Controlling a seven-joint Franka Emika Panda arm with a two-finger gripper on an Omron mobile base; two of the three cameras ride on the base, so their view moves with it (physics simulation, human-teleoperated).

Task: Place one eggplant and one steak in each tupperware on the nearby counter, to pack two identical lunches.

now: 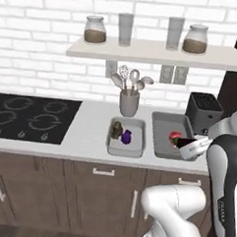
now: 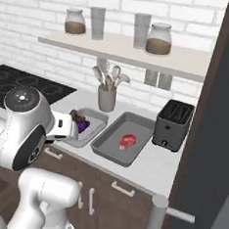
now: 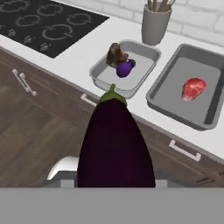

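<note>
- Grey, in two shades, are the tupperware trays in the left base view: the light grey tupperware (image 1: 126,139) holds a lumpy brown steak (image 1: 116,128) beside a glossy bright purple eggplant (image 1: 126,136), so that lunch looks packed. The darker tupperware (image 1: 169,137) to its right holds a pink-red steak (image 1: 175,137), partly hidden by the claw (image 1: 192,145) at that tray's near right edge. Both trays sit on the pale matte surface (image 1: 88,126), between the black stovetop (image 1: 32,117) and a dark toaster (image 1: 203,111).
- From the right base view, the darker tray shows as shallow, with rounded corners and a flat rim, and its floor around the flat pink-red block is bare. A grey utensil holder (image 2: 107,98) stands behind the trays.
- Along the hand view, the claw is clamped on the dark eggplant (image 3: 115,144), near-black, smooth and tapering to a green stem cap that points at the trays. The step in hand, I judge, is carrying it to the darker tray. Doing it well means passing the full light tray, centring over the bare floor beside the pink-red block, lowering close before letting go, since the rounded body may roll, and clearing the rim.
</note>
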